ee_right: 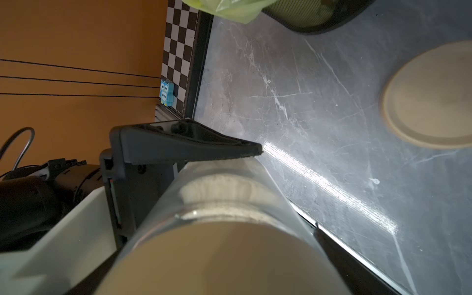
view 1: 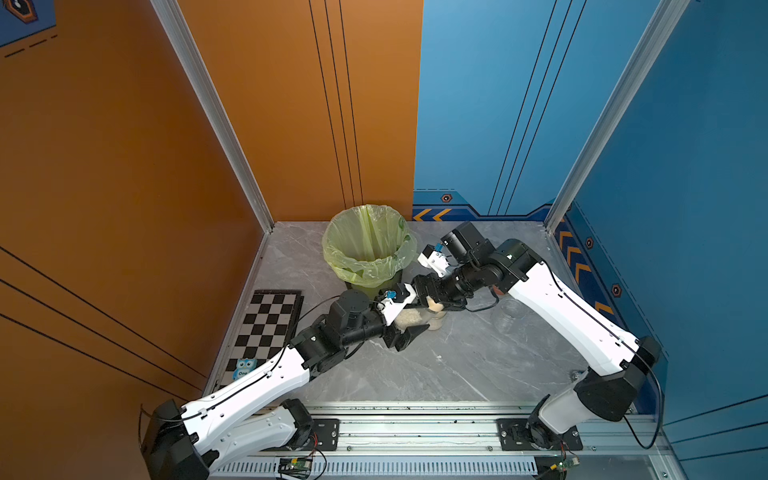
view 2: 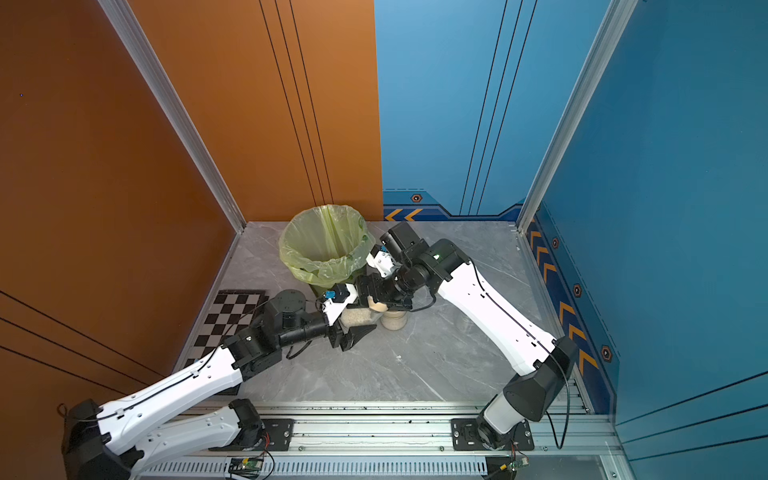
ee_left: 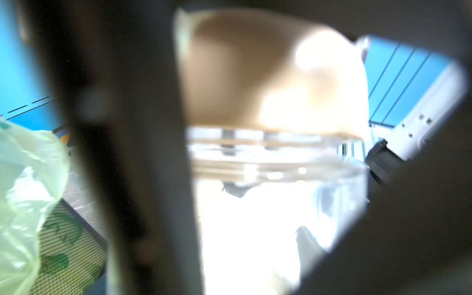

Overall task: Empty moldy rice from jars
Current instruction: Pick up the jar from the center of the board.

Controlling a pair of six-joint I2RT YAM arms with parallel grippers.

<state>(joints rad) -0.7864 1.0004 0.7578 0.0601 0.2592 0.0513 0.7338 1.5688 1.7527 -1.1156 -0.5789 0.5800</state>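
Grey marble-patterned table (view 1: 436, 374) fills the floor of the cell in both top views. At its back stands the dark bin (view 1: 357, 270), lined with a pale green bag folded over the rim. A black-and-white checkerboard (view 1: 266, 324) lies along the table's edge by the orange wall.

The two arms meet just in front of the bin. The left gripper (view 1: 415, 319) is clamped across the body of a jar (view 1: 409, 318), one dark finger (ee_right: 186, 143) lying flat along the clear wall. This jar is small, squat and transparent, and it lies roughly on its side with its lid end turned toward the other arm. The right gripper (view 1: 436, 303) sits at that end, around the round beige lid (ee_right: 229, 260). Whether its fingers are pressing the lid or standing off it cannot be told from any view.

Through the jar's wall the moldy rice (ee_right: 222, 189) shows as a loose off-white to pale beige heap of fine grains, with a speckled line where it meets the wall.

Just beside it, partly under the right gripper, a second jar (view 1: 436, 322) stands upright, pale beige through its sides and topped with a beige disc (ee_right: 429, 97). A third jar (view 1: 508, 313), with the grey table showing through it, stands near the right arm.
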